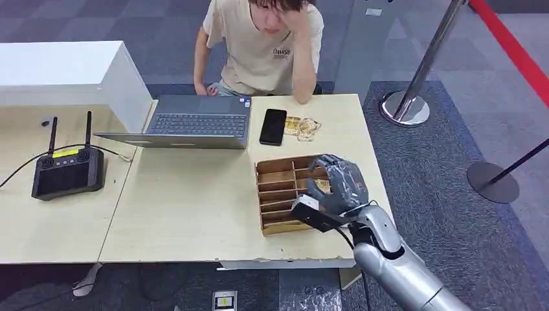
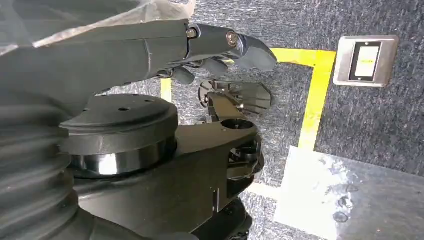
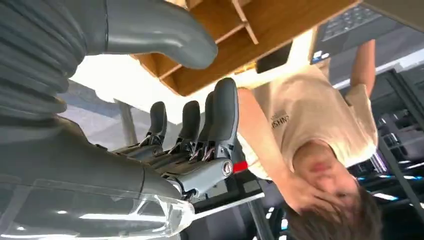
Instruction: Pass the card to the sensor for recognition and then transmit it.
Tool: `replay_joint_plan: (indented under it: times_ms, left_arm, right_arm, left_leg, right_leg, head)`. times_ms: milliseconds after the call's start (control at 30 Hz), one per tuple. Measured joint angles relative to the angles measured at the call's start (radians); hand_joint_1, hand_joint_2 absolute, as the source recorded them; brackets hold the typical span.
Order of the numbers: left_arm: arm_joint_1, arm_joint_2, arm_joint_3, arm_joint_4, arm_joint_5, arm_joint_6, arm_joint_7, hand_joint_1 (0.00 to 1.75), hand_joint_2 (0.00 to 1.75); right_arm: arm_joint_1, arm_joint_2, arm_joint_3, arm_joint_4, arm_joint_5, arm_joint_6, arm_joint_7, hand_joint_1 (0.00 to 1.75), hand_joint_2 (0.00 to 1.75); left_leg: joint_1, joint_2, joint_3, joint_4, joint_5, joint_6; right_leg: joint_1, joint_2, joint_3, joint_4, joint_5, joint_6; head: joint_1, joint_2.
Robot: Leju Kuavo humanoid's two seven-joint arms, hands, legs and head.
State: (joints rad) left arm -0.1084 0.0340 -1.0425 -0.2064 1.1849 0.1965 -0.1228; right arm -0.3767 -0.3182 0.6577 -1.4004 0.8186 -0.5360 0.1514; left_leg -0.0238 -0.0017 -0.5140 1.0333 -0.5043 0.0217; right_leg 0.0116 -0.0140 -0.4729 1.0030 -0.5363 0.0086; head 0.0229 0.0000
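Fingers of right robot hand (image 1: 336, 184) spread, empty, above wooden organizer (image 1: 280, 194).

This looks like an office used for robot tests. Light wooden tables (image 1: 194, 214) stand on grey carpet tiles (image 1: 440, 194). A person (image 1: 265, 45) sits behind an open laptop (image 1: 194, 123). A remote controller with antennas (image 1: 68, 170) lies nearby, and barrier posts (image 1: 414, 84) with yellow floor tape (image 2: 315, 100) mark the area.
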Motion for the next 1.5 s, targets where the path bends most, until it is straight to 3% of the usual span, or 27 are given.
replay_joint_plan:
  times_ms: [533, 767, 900, 1500]
  left_arm:
    - [0.0, 0.0, 0.0, 0.0, 0.002, -0.003, 0.0, 0.0, 1.75]
    - [0.0, 0.0, 0.0, 0.0, 0.002, -0.003, 0.0, 0.0, 1.75]
    - [0.0, 0.0, 0.0, 0.0, 0.002, -0.002, 0.0, 0.0, 1.75]
    - [0.0, 0.0, 0.0, 0.0, 0.001, -0.002, 0.0, 0.0, 1.75]
  right_arm:
    - [0.016, 0.0, 0.0, 0.054, 0.016, -0.014, 0.0, 1.26, 1.75]
    - [0.017, 0.0, 0.0, 0.076, 0.016, -0.013, 0.001, 1.12, 1.75]
    - [0.017, 0.0, 0.0, 0.087, 0.016, -0.014, 0.0, 0.91, 1.75]
    - [0.017, 0.003, 0.0, 0.102, 0.01, -0.013, -0.002, 0.94, 1.75]
  left_leg:
    - [0.0, 0.0, 0.0, 0.0, 0.0, 0.0]
    - [0.0, 0.0, 0.0, 0.0, 0.0, 0.0]
    - [0.0, 0.0, 0.0, 0.0, 0.0, 0.0]
    - [0.0, 0.0, 0.0, 0.0, 0.0, 0.0]
  right_leg:
    - [0.0, 0.0, 0.0, 0.0, 0.0, 0.0]
    - [0.0, 0.0, 0.0, 0.0, 0.0, 0.0]
    - [0.0, 0.0, 0.0, 0.0, 0.0, 0.0]
    - [0.0, 0.0, 0.0, 0.0, 0.0, 0.0]
  head:
    - [0.0, 0.0]
    - [0.0, 0.0]
    - [0.0, 0.0]
    - [0.0, 0.0]
